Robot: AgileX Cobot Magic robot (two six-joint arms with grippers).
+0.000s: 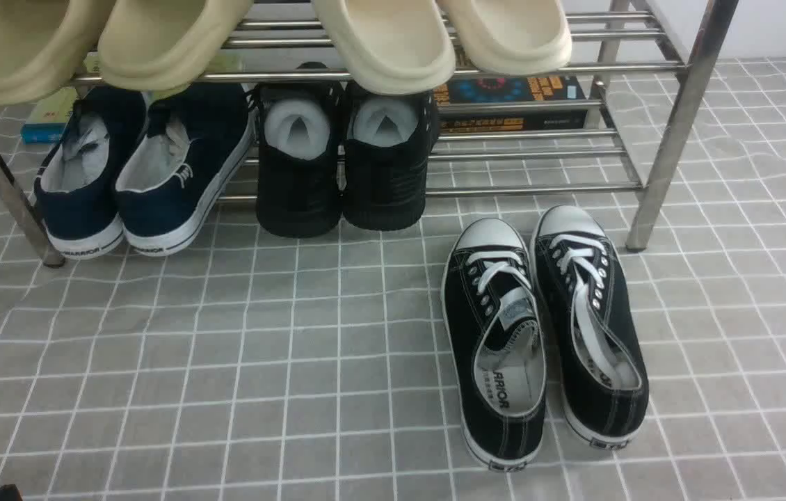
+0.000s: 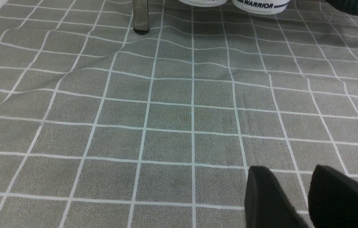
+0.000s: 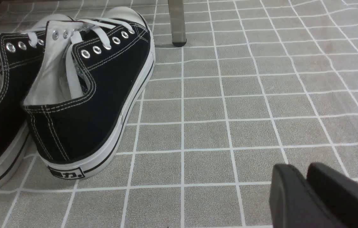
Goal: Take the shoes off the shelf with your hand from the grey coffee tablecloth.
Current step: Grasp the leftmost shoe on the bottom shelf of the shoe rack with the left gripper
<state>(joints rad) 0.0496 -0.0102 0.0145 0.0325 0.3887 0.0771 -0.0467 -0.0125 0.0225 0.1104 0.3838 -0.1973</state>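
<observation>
Approach stage, apparently: navy slip-ons (image 1: pixel 153 167) unheld on shelf (image 1: pixel 671 132), lower tier. Left end effector (image 2: pixel 288 167) parted, empty; right end effector (image 3: pixel 297 165) slightly parted, empty. Left should be advanced, a slip-on gripped. Counted: two slip-ons, two lace-ups (image 1: pixel 546 334), two black mesh shoes (image 1: pixel 341 167), four clogs (image 1: pixel 393 42), one shelf, one cloth (image 1: pixel 226 383).

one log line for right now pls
left tool: open, empty | right tool: slightly open, empty | navy slip-ons: on rack | black lace-ups: on cloth
</observation>
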